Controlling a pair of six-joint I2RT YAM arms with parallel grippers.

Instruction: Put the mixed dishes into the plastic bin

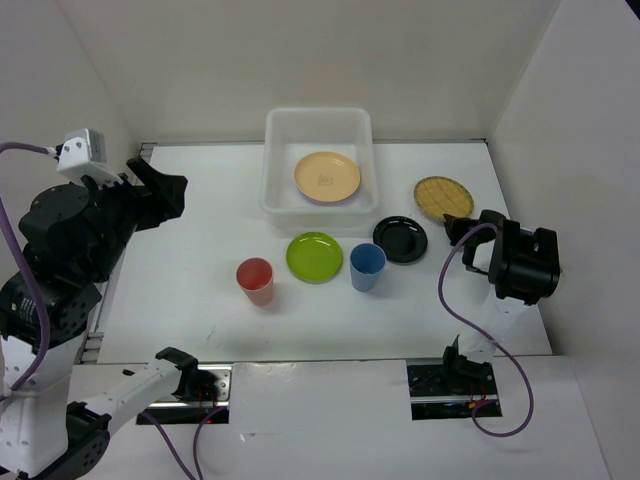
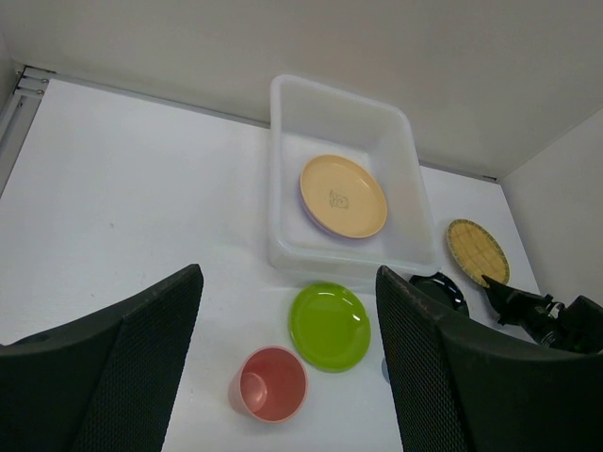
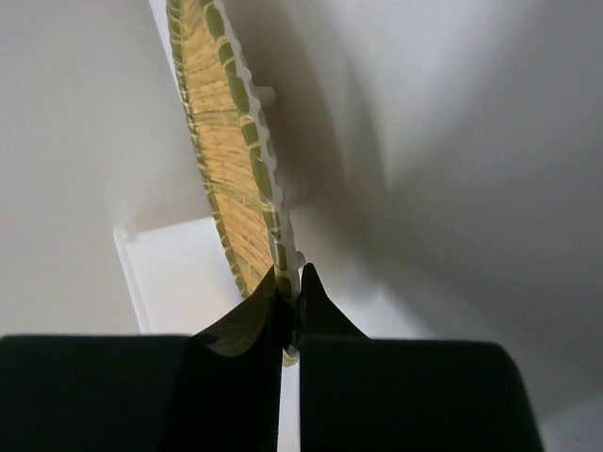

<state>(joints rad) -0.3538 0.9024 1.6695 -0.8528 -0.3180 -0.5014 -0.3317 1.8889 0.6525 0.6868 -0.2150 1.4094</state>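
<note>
At the far right of the table point(image 1: 200, 215), your right gripper point(image 1: 456, 226) is clamped on the near rim of the woven disc point(image 1: 443, 196). The right wrist view shows both fingertips point(image 3: 268, 306) pressed together with the disc's scalloped edge pinched between them. You cannot tell from these views whether the disc is off the table. It sits outside the bin point(image 1: 283, 125), well to the right of it.

Inside the bin, the peach plate point(image 1: 327, 176) lies flat on the lavender plate point(image 2: 315, 217), which shows only as a thin crescent along its edge.

In front of the bin, four dishes sit on the table in a loose row. The red cup point(image 1: 255, 280) stands upright on the left. Next comes the green plate point(image 1: 314, 256), then the blue cup point(image 1: 367, 266), also upright and just beside that plate. The black plate point(image 1: 400, 239) lies near the bin's front right corner, between the blue cup and the disc.

Your left gripper point(image 1: 160, 188) hangs raised over the left side of the table, jaws spread wide and holding nothing. Its camera looks down between the fingers at the bin and the dishes.
</note>
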